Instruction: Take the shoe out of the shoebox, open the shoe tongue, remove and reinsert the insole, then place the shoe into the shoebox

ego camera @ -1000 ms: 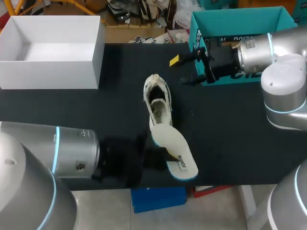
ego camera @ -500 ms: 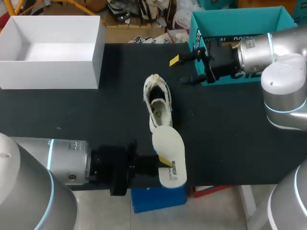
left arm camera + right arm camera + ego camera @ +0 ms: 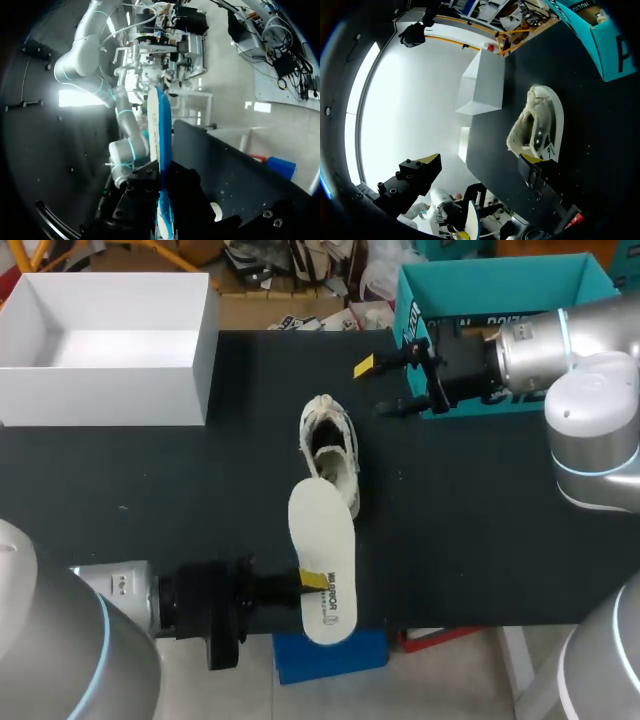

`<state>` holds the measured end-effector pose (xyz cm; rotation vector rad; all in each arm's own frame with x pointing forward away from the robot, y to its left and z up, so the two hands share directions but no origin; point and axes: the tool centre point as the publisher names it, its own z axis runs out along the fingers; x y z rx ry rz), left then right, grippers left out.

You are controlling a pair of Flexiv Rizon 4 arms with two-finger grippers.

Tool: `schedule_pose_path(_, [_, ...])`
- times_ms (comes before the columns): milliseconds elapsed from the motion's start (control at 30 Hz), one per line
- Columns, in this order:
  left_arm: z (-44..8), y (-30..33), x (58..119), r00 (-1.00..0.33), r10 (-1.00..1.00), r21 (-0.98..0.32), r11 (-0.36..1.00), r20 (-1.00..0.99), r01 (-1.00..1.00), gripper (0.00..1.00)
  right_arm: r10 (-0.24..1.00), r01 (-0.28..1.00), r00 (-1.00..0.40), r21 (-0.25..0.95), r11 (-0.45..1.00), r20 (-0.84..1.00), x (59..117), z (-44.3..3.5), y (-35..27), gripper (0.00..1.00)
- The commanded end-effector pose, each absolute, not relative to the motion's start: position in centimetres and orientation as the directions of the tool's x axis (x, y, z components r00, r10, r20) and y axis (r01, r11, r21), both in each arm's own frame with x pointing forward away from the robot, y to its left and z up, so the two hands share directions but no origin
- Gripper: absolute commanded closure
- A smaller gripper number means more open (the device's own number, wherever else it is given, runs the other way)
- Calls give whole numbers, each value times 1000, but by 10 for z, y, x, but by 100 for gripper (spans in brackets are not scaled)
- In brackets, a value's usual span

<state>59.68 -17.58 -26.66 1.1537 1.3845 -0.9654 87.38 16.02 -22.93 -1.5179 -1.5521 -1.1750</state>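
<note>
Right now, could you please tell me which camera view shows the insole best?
The head view: the insole shows broadside, its whole outline visible, held by the left gripper near the shoe. The left wrist view shows it only edge-on in that gripper; the right wrist view shows a small distant sliver.
</note>
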Motion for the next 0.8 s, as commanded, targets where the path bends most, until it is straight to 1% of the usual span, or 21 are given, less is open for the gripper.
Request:
schedule_pose_path(33, [-274,-166,605,175,-33,162,247,-984,956,100,391,985,-108,151,-80,914,874,-231,162,0])
schedule_pose_path(67, [-276,-164,609,203,-12,194,249,-979,949,100,391,985,-108,151,-80,914,874,-231,162,0])
schedule_pose_path(300, [-281,-159,639,276,61,282,240,-959,929,100,391,985,-108,151,-80,914,874,-231,162,0])
schedule_pose_path(567, [-289,-154,681,190,74,203,265,-979,943,100,391,985,-108,151,-80,914,874,-231,162,0])
schedule_pose_path(800, [-286,-156,716,138,170,180,265,-976,947,100,391,985,-108,151,-80,914,874,-231,162,0])
